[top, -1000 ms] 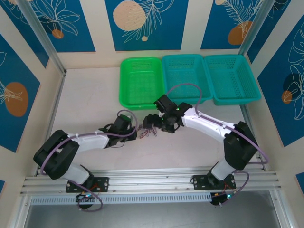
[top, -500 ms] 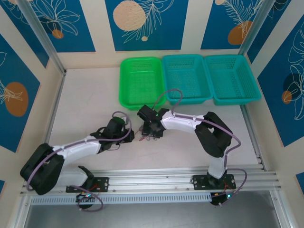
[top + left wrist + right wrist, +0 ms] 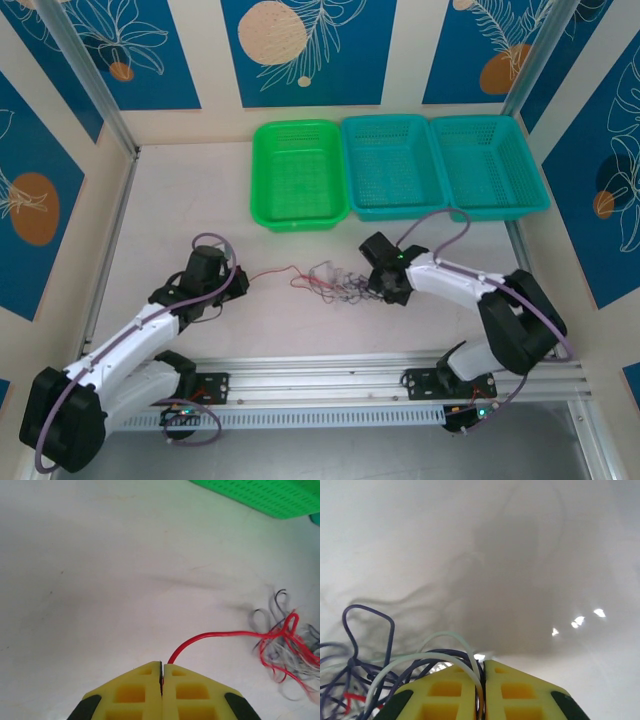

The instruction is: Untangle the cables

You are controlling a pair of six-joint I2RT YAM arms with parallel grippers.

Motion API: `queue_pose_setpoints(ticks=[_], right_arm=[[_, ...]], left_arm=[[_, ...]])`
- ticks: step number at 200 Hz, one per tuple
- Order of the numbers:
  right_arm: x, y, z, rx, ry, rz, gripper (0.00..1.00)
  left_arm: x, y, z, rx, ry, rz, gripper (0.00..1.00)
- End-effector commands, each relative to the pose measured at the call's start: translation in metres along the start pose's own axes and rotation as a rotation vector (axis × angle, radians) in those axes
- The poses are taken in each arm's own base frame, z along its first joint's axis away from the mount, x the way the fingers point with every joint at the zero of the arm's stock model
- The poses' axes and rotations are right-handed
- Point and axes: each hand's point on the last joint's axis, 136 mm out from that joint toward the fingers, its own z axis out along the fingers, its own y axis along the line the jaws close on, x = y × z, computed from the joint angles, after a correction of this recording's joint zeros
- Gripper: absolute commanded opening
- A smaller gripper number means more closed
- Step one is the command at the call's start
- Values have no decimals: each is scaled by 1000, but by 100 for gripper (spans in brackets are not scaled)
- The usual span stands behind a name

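Plainly, the left gripper (image 3: 161, 672) was clenched on a red cable (image 3: 210, 636) at the bottom centre of its wrist view. The right gripper (image 3: 483, 672) was pinched tight on whitish strands of the cables (image 3: 335, 283), which lay tangled on the table (image 3: 180, 200) at mid-frame.

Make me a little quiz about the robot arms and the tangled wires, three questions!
1. True or false: the left gripper is shut on a red cable.
2. How many baskets stand at the table's far edge? A two, B three, C four.
3. Fill in: the right gripper pinches the tangle of cables, and the leftmost basket is coloured ____.
Key: 1 true; 2 B; 3 green.
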Motion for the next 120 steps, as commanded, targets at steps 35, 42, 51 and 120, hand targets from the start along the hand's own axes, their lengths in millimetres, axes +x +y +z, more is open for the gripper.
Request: queue_pose_setpoints(ticks=[35, 42, 51, 120], right_arm=[[3, 40, -49, -75, -133, -261, 63], [3, 51, -58, -95, -160, -295, 68], [4, 67, -68, -138, -179, -326, 72], [30, 175, -54, -273, -105, -585, 74]], left_arm=[[6, -12, 12, 83, 49, 9, 0], [7, -12, 12, 81, 49, 11, 0], [6, -12, 11, 82, 43, 12, 0], [5, -9, 6, 68, 29, 17, 0]])
